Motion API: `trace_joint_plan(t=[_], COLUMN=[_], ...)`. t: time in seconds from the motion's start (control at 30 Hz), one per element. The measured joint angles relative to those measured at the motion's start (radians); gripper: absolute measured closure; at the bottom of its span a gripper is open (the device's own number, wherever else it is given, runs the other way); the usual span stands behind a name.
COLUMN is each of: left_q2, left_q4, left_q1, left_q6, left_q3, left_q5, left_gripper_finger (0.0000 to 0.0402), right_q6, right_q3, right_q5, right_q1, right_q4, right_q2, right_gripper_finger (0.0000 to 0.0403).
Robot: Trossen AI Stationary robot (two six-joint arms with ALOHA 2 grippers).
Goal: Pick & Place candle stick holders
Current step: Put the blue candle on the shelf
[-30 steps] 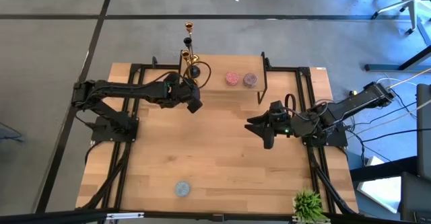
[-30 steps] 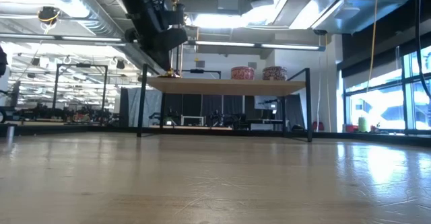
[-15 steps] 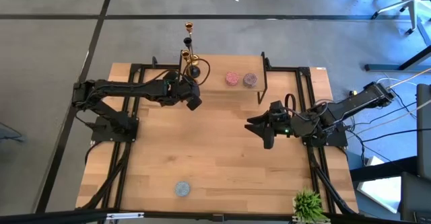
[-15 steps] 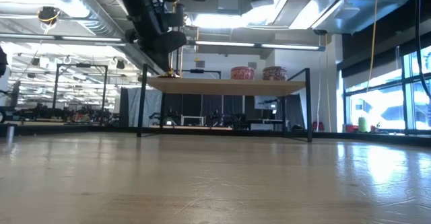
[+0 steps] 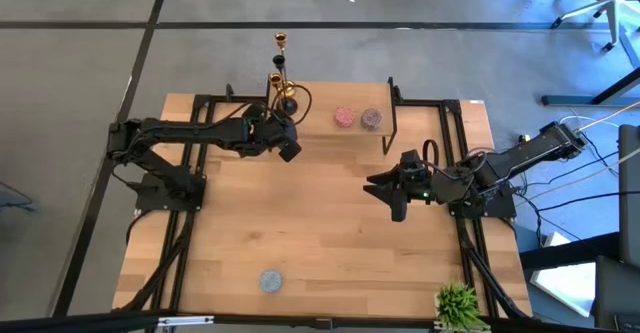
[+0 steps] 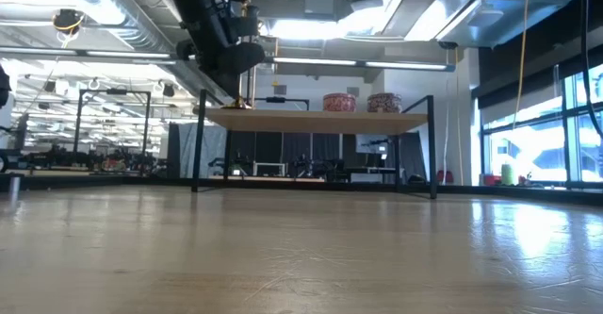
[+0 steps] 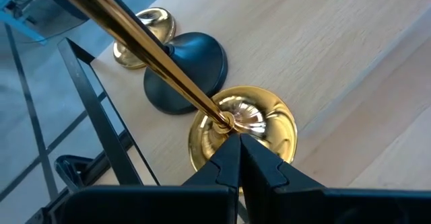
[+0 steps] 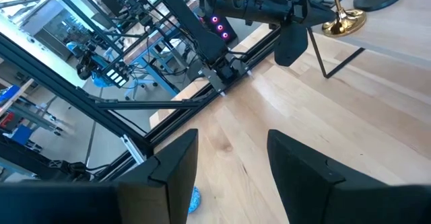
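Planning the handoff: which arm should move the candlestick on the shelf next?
Left. Its gripper is already shut beside the candlestick stem at the shelf; the right gripper hangs open mid-table.

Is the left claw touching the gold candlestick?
Touching. In the left wrist view the left claw is shut, its tips meeting the gold candlestick at the stem's foot.

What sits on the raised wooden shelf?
Two gold candle stick holders, a dark cone-shaped base between them, and two round containers. Their contents are hidden.
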Motion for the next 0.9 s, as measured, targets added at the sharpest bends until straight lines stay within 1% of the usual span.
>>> trace_joint_plan(t=[0.73, 0.9], left_q2=[0.000, 0.000], left_q4=[0.008, 0.008], left_q1=[0.005, 0.005], left_q6=[0.000, -0.004], left_q3=[0.000, 0.000], left_q5=[-0.016, 0.002], left_gripper_finger=[0.0400, 0.0400], right_q6=[-0.001, -0.001], right_q3=[0.000, 0.000], right_q5=[-0.015, -0.015], right_q1=[0.000, 0.000], right_q4=[0.002, 0.002], right_q2=[0.000, 0.000], right_gripper_finger=[0.0219, 0.0219])
